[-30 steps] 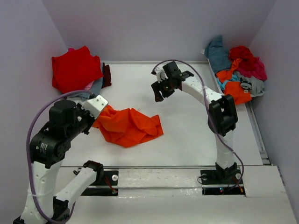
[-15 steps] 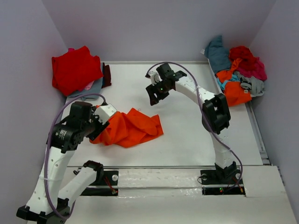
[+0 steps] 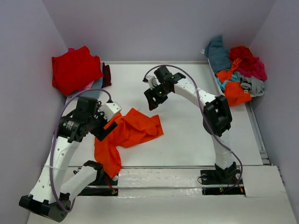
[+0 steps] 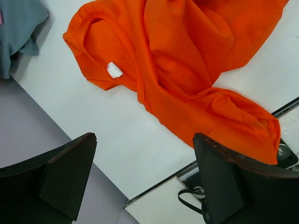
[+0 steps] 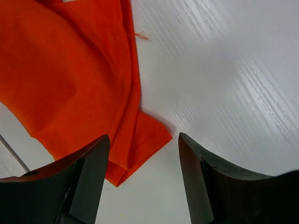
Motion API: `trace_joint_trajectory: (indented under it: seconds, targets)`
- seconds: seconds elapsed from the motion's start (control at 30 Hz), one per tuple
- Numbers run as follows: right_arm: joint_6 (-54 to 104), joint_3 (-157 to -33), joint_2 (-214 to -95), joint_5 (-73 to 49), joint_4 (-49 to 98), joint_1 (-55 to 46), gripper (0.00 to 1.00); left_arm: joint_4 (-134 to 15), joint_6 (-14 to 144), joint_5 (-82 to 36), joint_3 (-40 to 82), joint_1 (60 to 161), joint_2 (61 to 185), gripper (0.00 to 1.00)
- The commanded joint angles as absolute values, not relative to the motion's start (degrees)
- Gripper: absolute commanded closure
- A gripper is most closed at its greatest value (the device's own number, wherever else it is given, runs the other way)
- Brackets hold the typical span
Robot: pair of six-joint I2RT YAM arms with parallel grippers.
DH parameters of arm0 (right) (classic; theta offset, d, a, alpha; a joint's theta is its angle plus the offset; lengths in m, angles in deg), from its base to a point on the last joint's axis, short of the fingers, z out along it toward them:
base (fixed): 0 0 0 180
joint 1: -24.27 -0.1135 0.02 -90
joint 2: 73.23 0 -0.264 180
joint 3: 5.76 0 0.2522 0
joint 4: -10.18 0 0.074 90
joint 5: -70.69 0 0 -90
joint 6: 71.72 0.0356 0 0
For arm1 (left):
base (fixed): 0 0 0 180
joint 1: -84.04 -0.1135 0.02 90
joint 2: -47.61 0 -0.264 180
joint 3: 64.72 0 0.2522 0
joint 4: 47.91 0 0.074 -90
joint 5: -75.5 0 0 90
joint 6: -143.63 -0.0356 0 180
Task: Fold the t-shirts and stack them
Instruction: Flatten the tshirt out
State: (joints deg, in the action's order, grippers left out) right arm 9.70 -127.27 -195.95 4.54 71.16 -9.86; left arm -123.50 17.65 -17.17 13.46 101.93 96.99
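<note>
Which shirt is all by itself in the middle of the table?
The bright orange cloth t-shirt, crumpled on the white table. The red cloth t-shirt lies far left; the mixed-colour t-shirt heap sits far right.

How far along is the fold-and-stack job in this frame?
Done: a red cloth t-shirt tops the small stack at far left. In hand: the bright orange cloth t-shirt lies crumpled mid-table, with the left pincer and right pincer open and empty. Left: the mixed-colour heap of shirts at far right.
</note>
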Motion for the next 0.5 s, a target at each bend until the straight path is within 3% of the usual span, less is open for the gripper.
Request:
trace_joint_trajectory:
  seconds: [0.0,0.47]
  targets:
    - [9.1,-132.1,-196.6,6.7,72.4,-12.4,0.34,-121.4,17.1,-19.0,12.9,101.7,98.4,0.03]
    - [11.4,-142.0,-207.3,10.1,72.8,-18.0,0.34,-119.3,17.6,-19.8,13.7,101.7,101.0,0.04]
